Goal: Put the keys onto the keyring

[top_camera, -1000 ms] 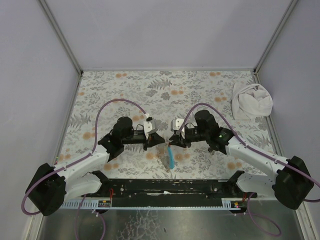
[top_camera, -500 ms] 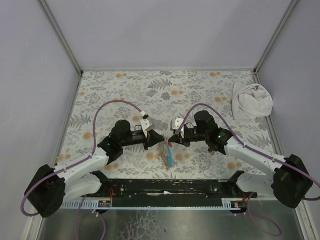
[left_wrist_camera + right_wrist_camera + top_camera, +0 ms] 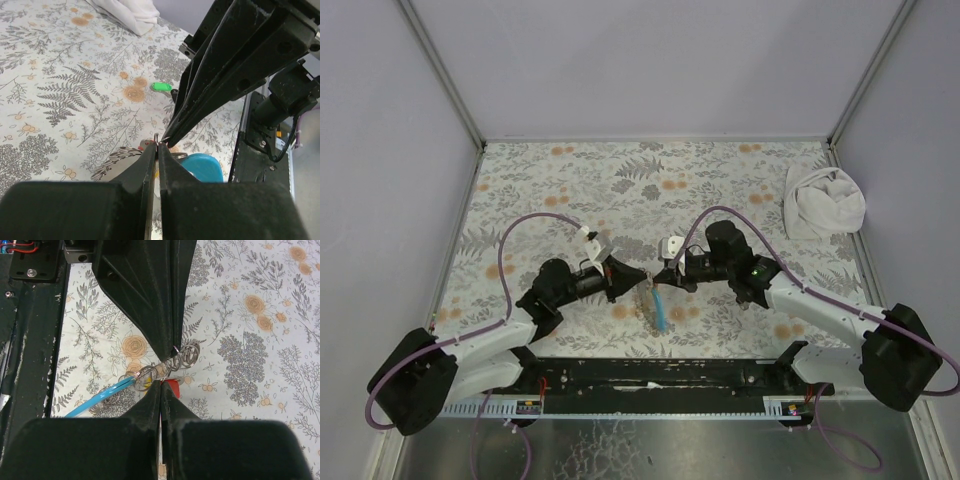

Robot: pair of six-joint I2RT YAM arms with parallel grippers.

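Overhead — opposed wrist close-ups, keyring [image 3: 102, 396] shared

From above, the thin grey and light-blue hoop [image 3: 660, 312] shows its blue part; the grey wire is a faint strip beside it. In its wrist view, the left gripper [image 3: 157, 148] covers part of that blue section and most of the small red-headed plastic key [image 3: 148, 144]; the top edge cuts off the bundled white cloth [image 3: 127, 11]. The right gripper [image 3: 161, 384] pinches wire in its closed tips.
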